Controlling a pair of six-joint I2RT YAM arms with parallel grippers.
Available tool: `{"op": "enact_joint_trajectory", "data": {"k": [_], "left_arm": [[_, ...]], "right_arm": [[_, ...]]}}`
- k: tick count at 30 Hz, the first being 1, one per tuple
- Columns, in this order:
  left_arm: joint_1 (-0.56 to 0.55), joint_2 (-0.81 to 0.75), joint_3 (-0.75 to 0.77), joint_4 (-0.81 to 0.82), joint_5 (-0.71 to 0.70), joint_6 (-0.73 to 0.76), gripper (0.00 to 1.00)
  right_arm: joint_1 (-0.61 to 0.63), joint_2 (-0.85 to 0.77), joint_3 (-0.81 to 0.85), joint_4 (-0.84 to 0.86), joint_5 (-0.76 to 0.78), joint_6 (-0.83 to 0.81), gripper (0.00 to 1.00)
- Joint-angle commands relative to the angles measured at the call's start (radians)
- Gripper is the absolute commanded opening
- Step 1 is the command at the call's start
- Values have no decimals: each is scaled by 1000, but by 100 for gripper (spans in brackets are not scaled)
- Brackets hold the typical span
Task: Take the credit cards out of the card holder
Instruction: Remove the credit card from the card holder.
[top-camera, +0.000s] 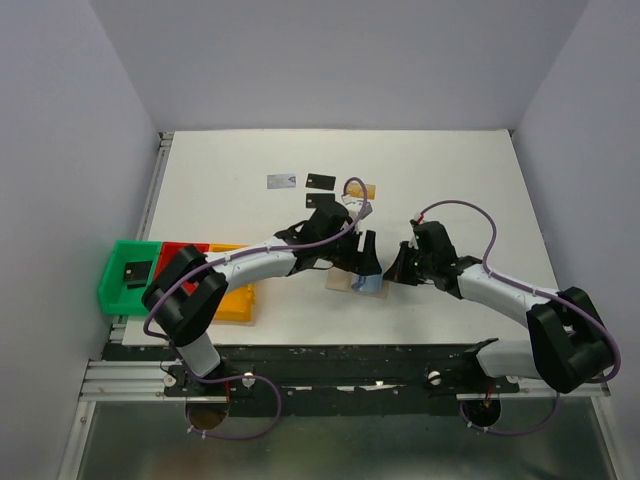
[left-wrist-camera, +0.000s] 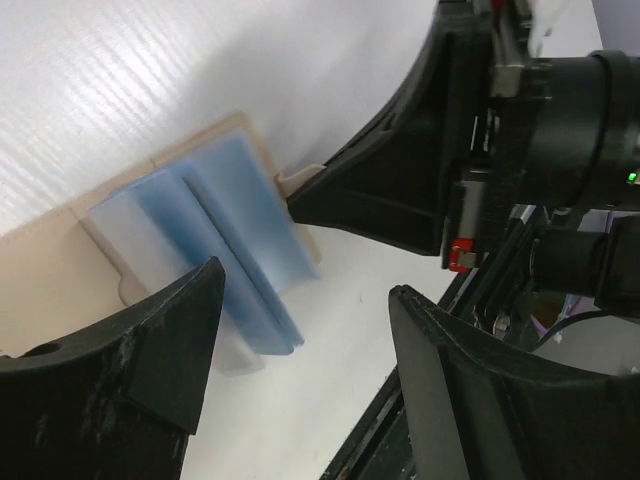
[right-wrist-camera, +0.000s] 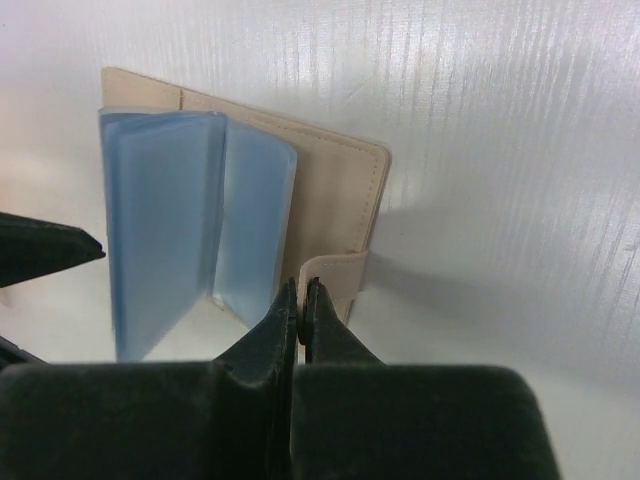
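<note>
A: Right gripper (right-wrist-camera: 302, 300) pinched together at the tab of the card holder (right-wrist-camera: 335, 190); left gripper (left-wrist-camera: 305, 288) apart over its sleeves.
B: Floppy, slick sleeves likely; pinch stiff card edges. Credit cards (top-camera: 320, 181) lie beyond the holder.

Top view: card holder (top-camera: 372, 286) partly hidden beneath the left pincer (top-camera: 367, 262). Left wrist view: blue sleeves (left-wrist-camera: 215, 235) blurred; contents indeterminate. Right wrist view: card holder lower edge covered by right pincer (right-wrist-camera: 301, 290).

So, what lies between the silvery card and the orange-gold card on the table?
A black card, lying flat, clear of both. The top view shows it.
</note>
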Motion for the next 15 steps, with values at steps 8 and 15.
{"op": "enact_joint_trajectory", "data": {"k": [8, 15], "left_arm": [[-55, 37, 93, -155, -117, 90, 79], [-50, 7, 55, -178, -232, 67, 79]], "right_arm": [[-2, -30, -31, -8, 34, -18, 0], [-5, -54, -37, -8, 25, -25, 0]]}}
